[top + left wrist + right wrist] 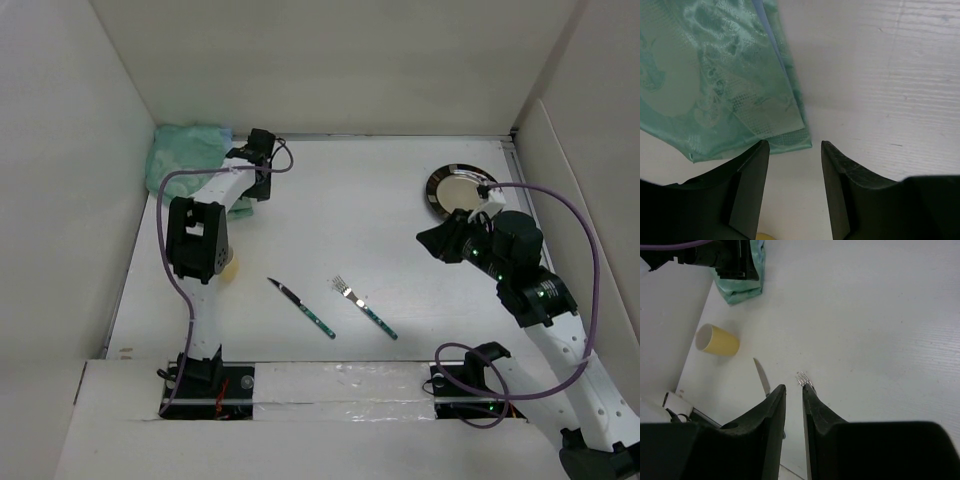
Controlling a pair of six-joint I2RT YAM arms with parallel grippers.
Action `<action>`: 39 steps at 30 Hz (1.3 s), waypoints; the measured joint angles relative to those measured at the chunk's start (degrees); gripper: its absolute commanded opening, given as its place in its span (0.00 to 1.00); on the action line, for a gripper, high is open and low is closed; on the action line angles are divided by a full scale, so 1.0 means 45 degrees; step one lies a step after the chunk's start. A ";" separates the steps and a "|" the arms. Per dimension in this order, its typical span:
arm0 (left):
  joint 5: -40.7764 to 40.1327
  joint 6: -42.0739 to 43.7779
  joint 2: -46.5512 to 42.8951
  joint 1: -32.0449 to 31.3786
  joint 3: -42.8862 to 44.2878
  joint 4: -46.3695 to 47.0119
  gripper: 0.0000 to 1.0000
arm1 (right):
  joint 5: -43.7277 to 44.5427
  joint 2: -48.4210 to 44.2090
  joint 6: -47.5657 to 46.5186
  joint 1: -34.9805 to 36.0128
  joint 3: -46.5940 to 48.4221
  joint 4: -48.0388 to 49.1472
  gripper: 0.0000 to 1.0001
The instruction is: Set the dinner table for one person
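My left fingers (752, 185) are spread apart and empty, just over the corner of the mint-green cloth (715, 75) in the far-left corner of the white tabletop (380, 210), which sits under both arms, boxed in by white panels. My right fingers (770, 440) are only cracked open, gripping nothing, near the plate (455, 190). The knife (300, 307) and fork (365, 307) lie side by side up front.

Satiny mint cloth (715, 75), matte white dinner table (350, 200), shiny metal plate (452, 190)

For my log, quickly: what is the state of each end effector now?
Left end effector: open, holding nothing.
Right end effector: slightly open, holding nothing.
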 measured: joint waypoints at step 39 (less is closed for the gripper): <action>0.3177 -0.2225 0.1763 -0.1617 0.1933 0.0194 0.00 | 0.0058 0.0374 -0.0073 0.0107 0.0005 -0.0680 0.26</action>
